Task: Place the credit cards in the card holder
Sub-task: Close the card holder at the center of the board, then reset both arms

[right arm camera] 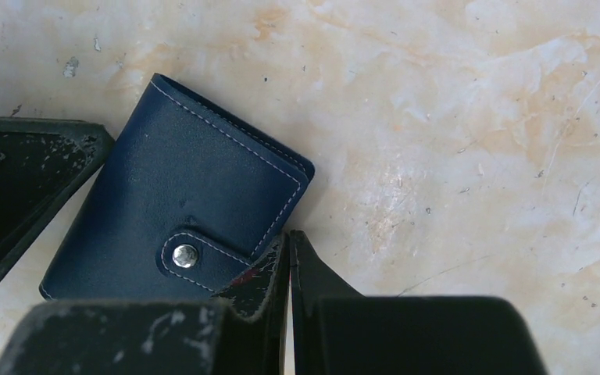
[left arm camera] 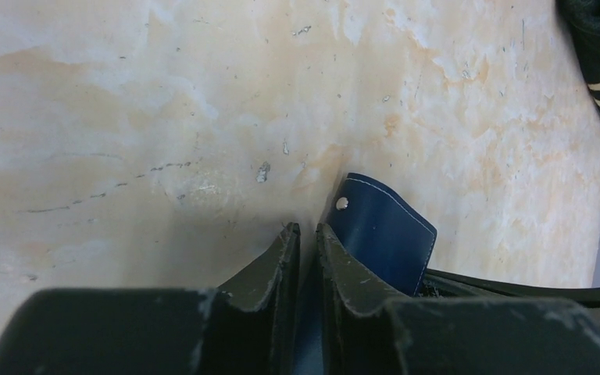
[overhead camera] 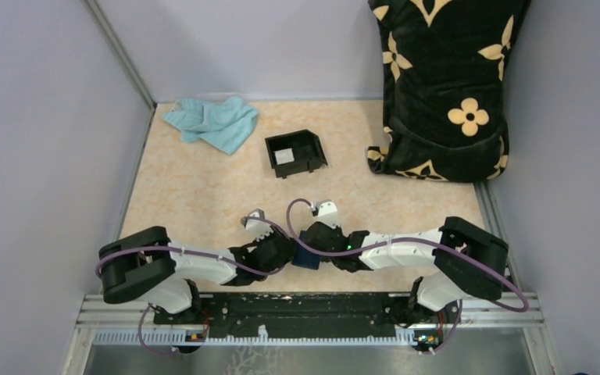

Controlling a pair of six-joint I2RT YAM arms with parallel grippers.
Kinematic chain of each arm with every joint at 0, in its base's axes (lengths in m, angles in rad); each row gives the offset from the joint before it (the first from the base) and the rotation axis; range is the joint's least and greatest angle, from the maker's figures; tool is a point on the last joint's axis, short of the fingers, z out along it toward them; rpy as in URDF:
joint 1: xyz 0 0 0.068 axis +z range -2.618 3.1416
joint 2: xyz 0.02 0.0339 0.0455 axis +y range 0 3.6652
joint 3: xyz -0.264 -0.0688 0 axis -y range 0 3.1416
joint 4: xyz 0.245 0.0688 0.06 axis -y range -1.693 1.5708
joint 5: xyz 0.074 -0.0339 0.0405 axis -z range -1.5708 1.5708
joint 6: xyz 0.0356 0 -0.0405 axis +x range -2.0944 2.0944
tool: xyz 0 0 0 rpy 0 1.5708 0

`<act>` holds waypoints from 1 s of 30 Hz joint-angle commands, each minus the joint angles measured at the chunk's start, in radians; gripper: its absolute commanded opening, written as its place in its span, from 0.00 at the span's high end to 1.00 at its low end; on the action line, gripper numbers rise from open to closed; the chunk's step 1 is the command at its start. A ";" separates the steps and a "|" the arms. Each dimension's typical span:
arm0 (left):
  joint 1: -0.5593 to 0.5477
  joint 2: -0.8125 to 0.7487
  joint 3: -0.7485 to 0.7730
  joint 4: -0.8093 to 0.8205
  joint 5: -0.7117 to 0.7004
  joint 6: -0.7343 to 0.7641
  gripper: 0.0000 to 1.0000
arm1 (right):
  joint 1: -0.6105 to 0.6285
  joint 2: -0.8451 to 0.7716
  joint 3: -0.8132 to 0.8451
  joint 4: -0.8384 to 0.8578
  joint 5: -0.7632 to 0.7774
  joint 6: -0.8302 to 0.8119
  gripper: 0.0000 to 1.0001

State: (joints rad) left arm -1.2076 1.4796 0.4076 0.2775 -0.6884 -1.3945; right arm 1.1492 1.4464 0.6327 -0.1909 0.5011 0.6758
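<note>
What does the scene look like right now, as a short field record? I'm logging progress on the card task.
card holder: navy, folded shut, lying between the grippers
snap tab: fastened
left gripper: slightly open at the card holder's edge
right gripper: shut, tips beside the snap tab
black box: farther back, one pale card inside
cards in holder: none visible
other: blue cloth, floral bag at the far side

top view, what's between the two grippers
The navy card holder lies between the left gripper and the right gripper, both at its edges; the top view shows it.
</note>
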 commanded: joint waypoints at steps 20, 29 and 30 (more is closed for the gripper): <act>0.352 -0.331 0.159 -0.210 -0.092 0.853 0.41 | -0.573 -0.256 0.039 0.142 -0.013 -0.356 0.58; 0.533 -0.370 0.006 0.145 0.029 1.135 0.32 | -0.651 -0.307 0.012 0.159 -0.071 -0.381 0.44; 0.533 -0.395 -0.038 0.219 0.038 1.172 0.32 | -0.651 -0.336 -0.018 0.177 -0.077 -0.364 0.40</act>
State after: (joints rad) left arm -0.6765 1.1564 0.4908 0.2234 -0.7128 -0.4393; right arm 0.5007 1.2129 0.6498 -0.0937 0.4671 0.2989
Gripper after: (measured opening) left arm 0.673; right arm 0.554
